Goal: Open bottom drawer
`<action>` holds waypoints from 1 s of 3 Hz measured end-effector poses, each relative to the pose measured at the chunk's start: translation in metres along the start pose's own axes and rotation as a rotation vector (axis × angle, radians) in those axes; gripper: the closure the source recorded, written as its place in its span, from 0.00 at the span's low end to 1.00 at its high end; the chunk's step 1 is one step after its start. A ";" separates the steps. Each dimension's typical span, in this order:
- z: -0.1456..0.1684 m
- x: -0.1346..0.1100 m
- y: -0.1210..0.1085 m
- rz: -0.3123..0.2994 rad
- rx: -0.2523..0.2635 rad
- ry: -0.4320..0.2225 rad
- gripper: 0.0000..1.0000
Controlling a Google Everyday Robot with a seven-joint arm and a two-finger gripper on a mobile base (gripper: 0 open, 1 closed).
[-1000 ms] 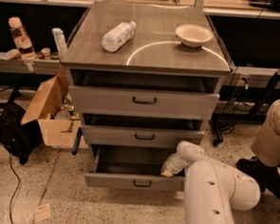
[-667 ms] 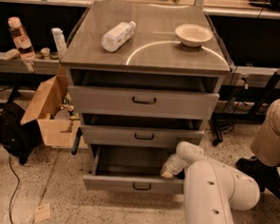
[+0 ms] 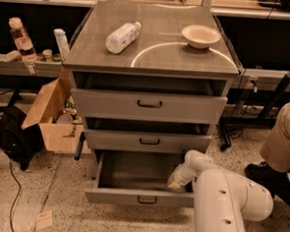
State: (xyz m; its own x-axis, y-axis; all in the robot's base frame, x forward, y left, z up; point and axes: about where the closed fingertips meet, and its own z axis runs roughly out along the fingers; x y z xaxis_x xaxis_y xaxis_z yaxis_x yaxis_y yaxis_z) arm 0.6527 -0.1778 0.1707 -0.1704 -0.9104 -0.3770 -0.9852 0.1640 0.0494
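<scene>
The bottom drawer (image 3: 120, 196) is the lowest of three grey drawers in the cabinet. It stands pulled well out, showing a plain grey interior (image 3: 134, 169), with its small black bar handle (image 3: 147, 200) on the low front. My white arm comes in from the lower right. The gripper (image 3: 174, 183) reaches down inside the drawer at its right side, just behind the front panel. The middle drawer (image 3: 148, 141) and the top drawer (image 3: 149, 104) each stand slightly out.
On the cabinet top lie a plastic bottle (image 3: 122, 36) and a white bowl (image 3: 201, 35). An open cardboard box (image 3: 51, 117) and a black bag (image 3: 16, 137) sit on the floor at the left. A person's leg and shoe (image 3: 281, 146) are at the right.
The bottom drawer has slid a little further out toward the camera. The arm has barely moved.
</scene>
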 end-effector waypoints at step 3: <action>-0.045 0.022 0.058 0.114 0.059 -0.059 1.00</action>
State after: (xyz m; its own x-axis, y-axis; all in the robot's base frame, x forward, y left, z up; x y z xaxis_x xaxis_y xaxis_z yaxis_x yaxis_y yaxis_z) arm 0.5908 -0.2050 0.2071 -0.2781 -0.8608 -0.4262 -0.9565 0.2888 0.0409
